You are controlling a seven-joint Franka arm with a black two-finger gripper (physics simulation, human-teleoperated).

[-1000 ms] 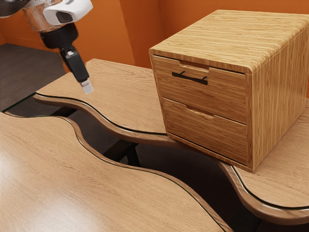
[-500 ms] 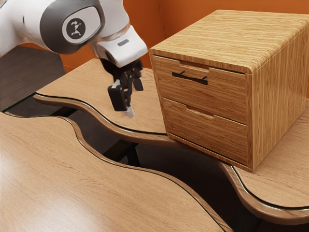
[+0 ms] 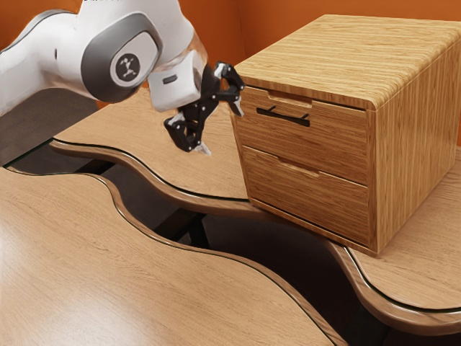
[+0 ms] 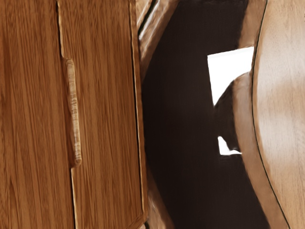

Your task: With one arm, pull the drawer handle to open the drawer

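Tool [image 3: 214, 109] released, fingers spread wide, hanging just off the cabinet [image 3: 360, 50] corner at top-drawer height; touching nothing that I can see. Top drawer [image 3: 317, 137] sits flush with the carcass, so not opened yet; cabinet stands on the far table [image 3: 158, 144], at the exterior view's right. Handle [image 3: 283, 115] is a thin black bar standing slightly proud of the front, near its upper edge; rigid, looks smooth, probably slippery. Best grip: fingers above and below the bar at mid-span, so the pull runs straight and the drawer doesn't rack. Wood box looks heavy enough to stay put; expect some slide friction, then easy travel. Lower drawer [image 3: 310, 194] has only a notch; the wrist view shows such a notch [image 4: 72, 114], can't tell whose.
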